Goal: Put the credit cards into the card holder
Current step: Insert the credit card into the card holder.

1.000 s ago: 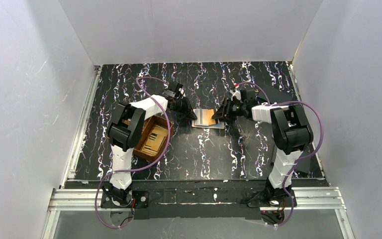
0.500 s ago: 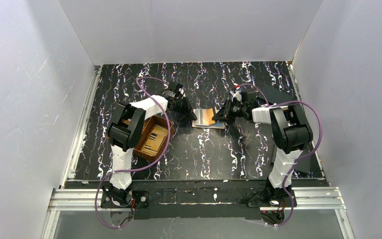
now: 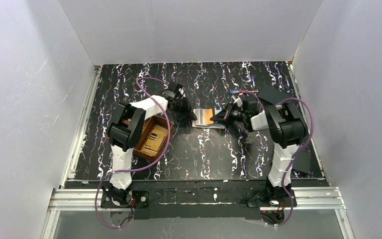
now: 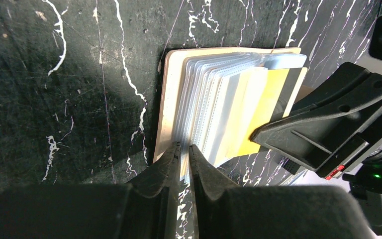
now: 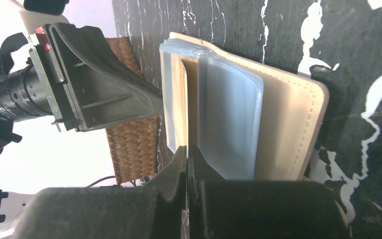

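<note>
While open, the card holder (image 4: 214,99) lies against the left end effector (image 4: 184,149).

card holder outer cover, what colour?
Cream-beige, with stitching along the edge. The card holder shows best in the right wrist view.

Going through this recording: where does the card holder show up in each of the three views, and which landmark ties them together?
Top external: the card holder lies open in the middle of the table, slightly toward the far side.
Left wrist: centre of the picture, clear sleeves fanned, cream cover on the left.
Right wrist: centre to right, beige cover on the right.
Shared landmark: the black, white-veined table top beneath it.
</note>
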Motion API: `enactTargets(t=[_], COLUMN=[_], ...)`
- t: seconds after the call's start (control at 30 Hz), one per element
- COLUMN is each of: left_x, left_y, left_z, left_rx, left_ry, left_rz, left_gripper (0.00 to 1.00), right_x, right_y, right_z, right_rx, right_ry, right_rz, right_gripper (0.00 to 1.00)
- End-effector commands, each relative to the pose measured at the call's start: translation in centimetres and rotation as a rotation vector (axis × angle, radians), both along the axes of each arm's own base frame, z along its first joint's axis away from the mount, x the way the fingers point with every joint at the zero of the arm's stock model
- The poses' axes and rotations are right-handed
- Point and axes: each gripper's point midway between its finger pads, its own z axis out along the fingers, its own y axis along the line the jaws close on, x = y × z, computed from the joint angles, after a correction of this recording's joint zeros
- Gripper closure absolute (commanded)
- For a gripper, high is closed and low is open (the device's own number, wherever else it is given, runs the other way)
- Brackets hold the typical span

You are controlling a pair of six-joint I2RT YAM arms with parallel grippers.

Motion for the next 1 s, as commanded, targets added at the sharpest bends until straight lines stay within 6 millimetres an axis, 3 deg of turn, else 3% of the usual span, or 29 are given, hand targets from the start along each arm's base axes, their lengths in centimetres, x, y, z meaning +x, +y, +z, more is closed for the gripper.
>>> enactTargets(t=[0.0, 0.33, 0.47, 0.63, 0.73, 0.97], left_x=[-1.2, -1.3, -1.3, -1.4, -1.5, -1.5], left_y=[-0.4, -0.7, -0.6, -0.6, -0.5, -0.6], left_z=[-0.4, -0.4, -0.3, -0.2, -0.3, -0.1], left_rx=[-0.005, -0.017, -0.011, -0.01, -0.011, -0.012], left_ry=[0.026, 0.028, 0.021, 0.023, 0.024, 0.021], left_rz=[-0.023, -0.02, -0.027, -0.032, -0.032, -0.039], left_gripper=[0.9, 0.91, 0.91, 0.91, 0.91, 0.91], right_x=[0.7, -0.4, -0.7, -0.5, 0.2, -0.1], right_y=[0.8, 2.4, 1.8, 0.3, -0.6, -1.2], right_z=[1.7, 1.3, 0.7, 0.0, 0.4, -0.9], right_rx=[0.117, 0.14, 0.05, -0.193, -0.305, -0.377], right_ry=[-0.043, -0.039, -0.053, -0.097, -0.116, -0.09], right_rz=[-0.026, -0.003, 0.02, 0.107, 0.138, 0.194], right_gripper=[0.99, 0.94, 0.75, 0.56, 0.51, 0.47])
